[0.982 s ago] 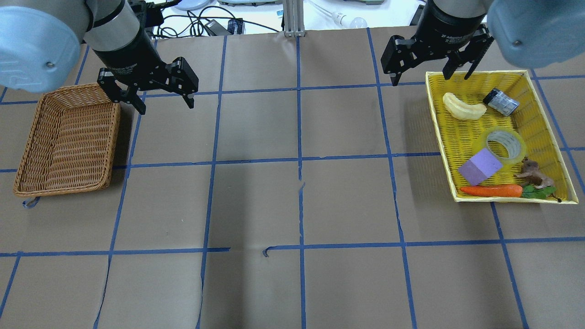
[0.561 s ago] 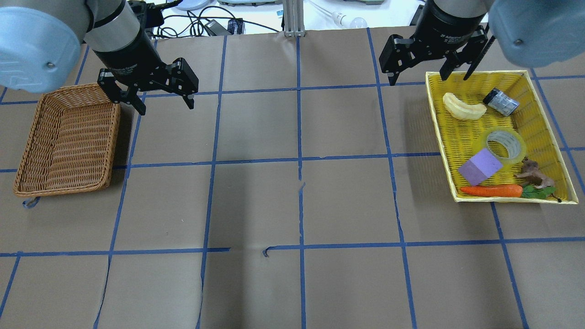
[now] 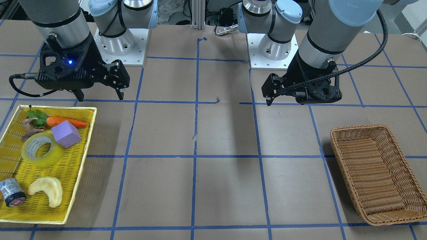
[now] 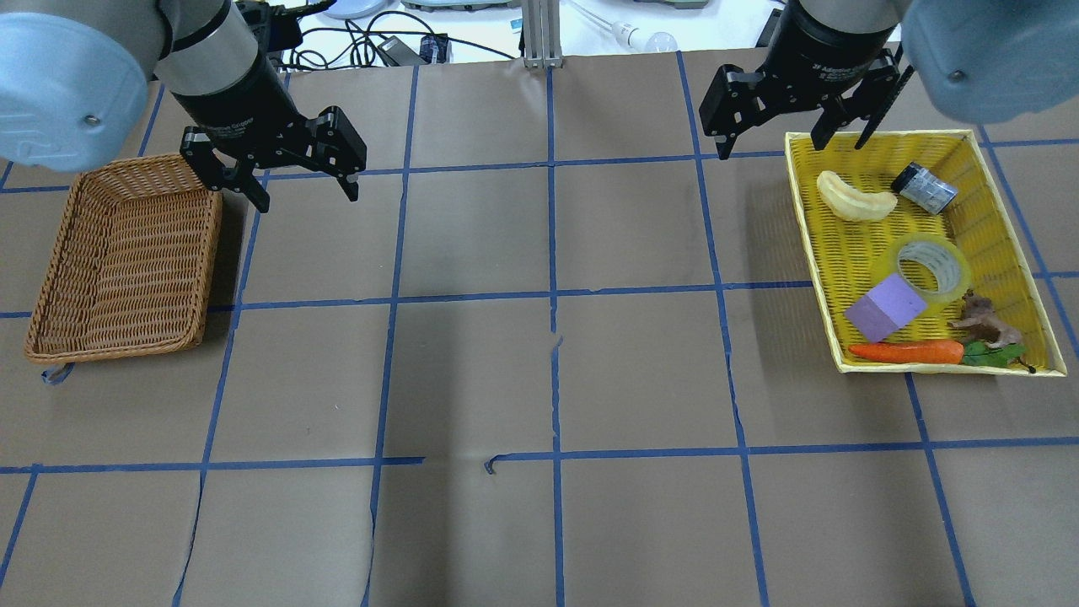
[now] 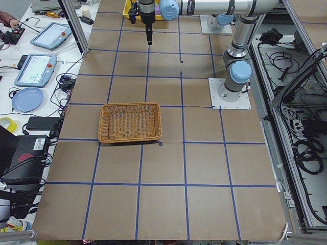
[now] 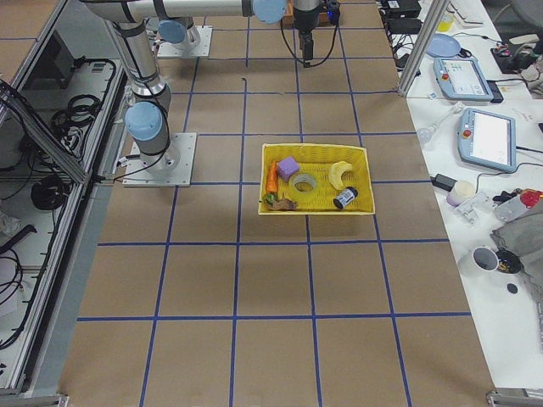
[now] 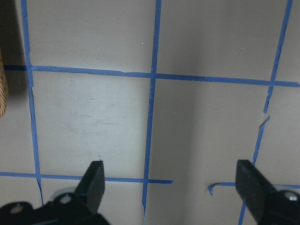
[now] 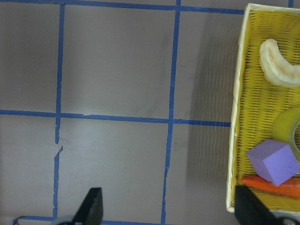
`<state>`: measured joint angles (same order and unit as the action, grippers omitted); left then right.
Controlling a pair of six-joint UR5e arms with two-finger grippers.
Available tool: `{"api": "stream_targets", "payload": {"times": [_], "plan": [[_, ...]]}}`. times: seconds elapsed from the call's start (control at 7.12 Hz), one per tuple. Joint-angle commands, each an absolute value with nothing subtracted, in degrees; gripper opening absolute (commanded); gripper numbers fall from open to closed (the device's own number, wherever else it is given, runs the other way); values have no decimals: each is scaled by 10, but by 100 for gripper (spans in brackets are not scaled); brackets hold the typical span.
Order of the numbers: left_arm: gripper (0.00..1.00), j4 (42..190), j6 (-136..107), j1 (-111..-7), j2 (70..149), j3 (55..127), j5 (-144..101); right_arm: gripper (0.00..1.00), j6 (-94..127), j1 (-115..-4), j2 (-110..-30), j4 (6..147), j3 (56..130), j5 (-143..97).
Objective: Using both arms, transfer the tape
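Scarcely anything is changed since a second ago: both grippers are kept where they were. The red on the black end of the small grey cylinder (image 3: 10,191) is shown only by the front-facing view; from overhead its grey side and black end are seen. By the right wrist camera the tape (image 4: 927,243) is cut off at the frame edge (only a yellow sliver appears). Both grippers are spread wide, and nothing is held or touched by either. The tape, a glossy translucent yellow ring with a pale core, is seen hole-up in the yellow mesh tray (image 4: 843,253), against a matte purple block (image 4: 885,308). A woven wicker basket (image 4: 126,261) is set just beside the left gripper
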<state>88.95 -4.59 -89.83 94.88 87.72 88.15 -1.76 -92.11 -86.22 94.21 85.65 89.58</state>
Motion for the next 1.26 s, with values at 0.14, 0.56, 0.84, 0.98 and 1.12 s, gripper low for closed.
{"api": "stream_targets", "payload": {"times": [0.14,0.56,0.84,0.98,1.12], "plan": [[100,889,-47,-899,948,877,881,100,-18,-916,-856,939,848,902],[100,892,-46,-899,947,877,884,100,-60,-861,-832,861,798,904],[100,892,-46,-899,947,877,884,94,-253,-783,-824,870,809,898],[100,892,-46,-901,948,877,884,96,-327,-731,-821,873,823,897],[100,892,-46,-903,948,877,884,95,-424,-692,-809,925,848,897]]}}
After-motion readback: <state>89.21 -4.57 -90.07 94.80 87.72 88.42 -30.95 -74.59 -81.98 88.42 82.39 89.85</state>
